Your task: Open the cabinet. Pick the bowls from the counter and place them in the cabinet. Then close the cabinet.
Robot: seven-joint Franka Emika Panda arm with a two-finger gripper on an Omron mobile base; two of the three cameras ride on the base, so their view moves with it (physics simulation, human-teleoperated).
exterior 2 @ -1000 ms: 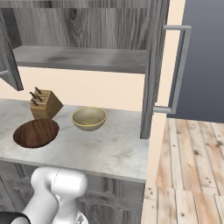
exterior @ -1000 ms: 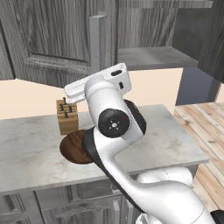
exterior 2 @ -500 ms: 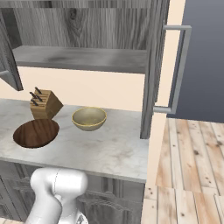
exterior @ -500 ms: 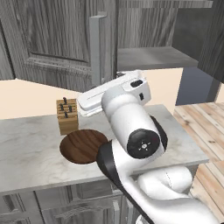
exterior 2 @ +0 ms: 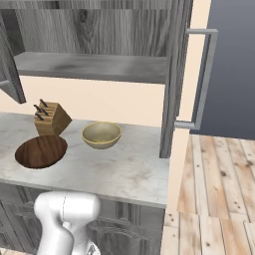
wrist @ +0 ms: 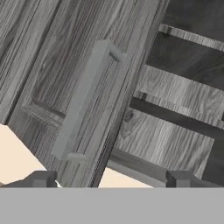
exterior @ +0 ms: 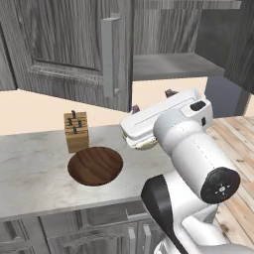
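On counter point(exterior 2: 124, 174): wide dark wooden bowl point(exterior 2: 41, 151) beside knife block point(exterior 2: 51, 118), beige bowl point(exterior 2: 101, 135) right of it. Cabinet point(wrist: 166, 100) open, ahead of gripper point(wrist: 109, 179); fingers spread apart, empty.

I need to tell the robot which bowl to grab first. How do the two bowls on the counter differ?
The wooden bowl is dark brown, wide and very shallow, almost like a plate; the beige bowl is light tan, narrower and clearly deeper. The wooden bowl sits just in front of the knife block; the beige bowl stands farther along, nearer the open cabinet door. Both rest upright on the counter, untouched.
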